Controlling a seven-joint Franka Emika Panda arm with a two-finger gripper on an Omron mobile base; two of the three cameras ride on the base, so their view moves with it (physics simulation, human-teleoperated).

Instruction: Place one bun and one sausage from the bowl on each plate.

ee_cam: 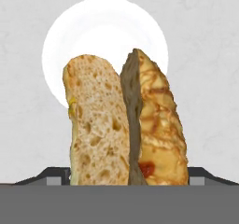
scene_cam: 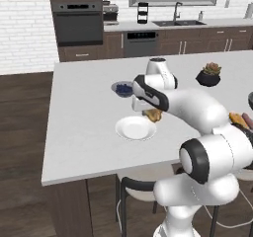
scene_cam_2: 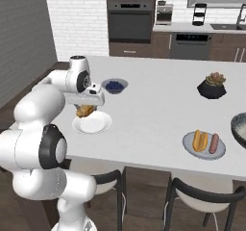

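Hand view, bun (ee_cam: 128,125) hides tool's (ee_cam: 128,174) tips, covers white plate's (ee_cam: 105,29) lower part

- White plate (scene_cam_2: 91,123) bare, open from above; gripper (scene_cam_2: 86,110) with a bun (scene_cam_2: 85,111) between its jaws hangs just over its far-left rim.
- Blueberry bowl (scene_cam_2: 114,85) just beyond plate, nearest obstacle.
- Wide bare counter (scene_cam_2: 153,109) between white plate and grey plate (scene_cam_2: 204,145).
- Grey plate holds bun and sausage.
- Succulent pot (scene_cam_2: 212,88) far right, well apart.
- Big bowl (scene_cam_2: 239,128) at right edge.
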